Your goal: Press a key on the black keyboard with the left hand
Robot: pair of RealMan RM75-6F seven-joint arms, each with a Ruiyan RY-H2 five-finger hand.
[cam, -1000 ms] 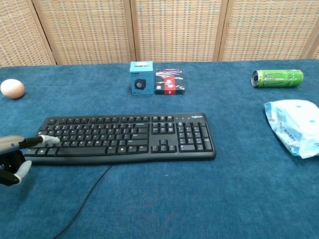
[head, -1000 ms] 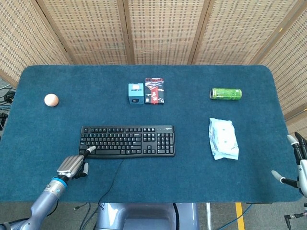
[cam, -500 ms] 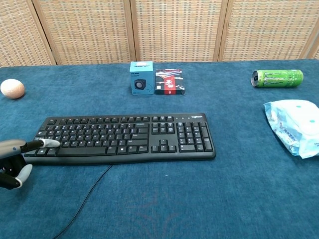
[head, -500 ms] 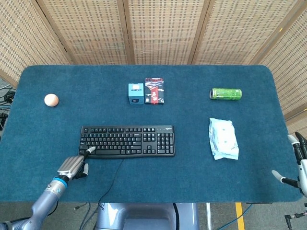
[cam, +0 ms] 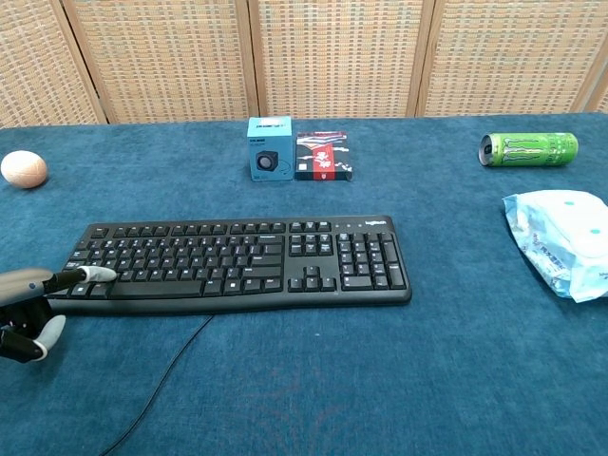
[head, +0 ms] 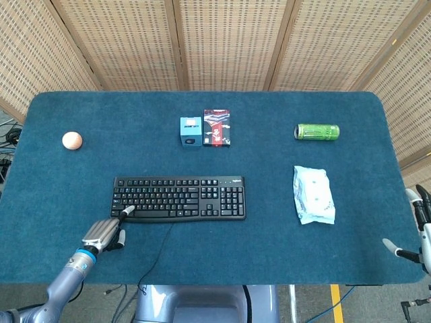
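The left hand (head: 104, 233) sits at the near left of the blue table (head: 202, 256), one finger stretched forward and the others curled under the palm, holding nothing; that extended fingertip (cam: 98, 275) rests on a key near the left end of the black keyboard (cam: 242, 262), in one of its lower rows, though the exact key is too small to tell; the keyboard runs rightward and away from the fingers, its cable (cam: 166, 385) trailing off the near edge just right of the hand; well beyond the fingertip, toward the far left, lies a pale egg-shaped ball (cam: 24, 168); far past the keyboard stand a small blue box (cam: 270, 147) and, touching it on the right, a red-and-black packet (cam: 321, 156); well to the right lie a green drink can (cam: 528, 148) on its side and a white wipes pack (cam: 562, 239); the right hand (head: 416, 229) hangs off the right edge of the table, its fingers spread apart and empty.
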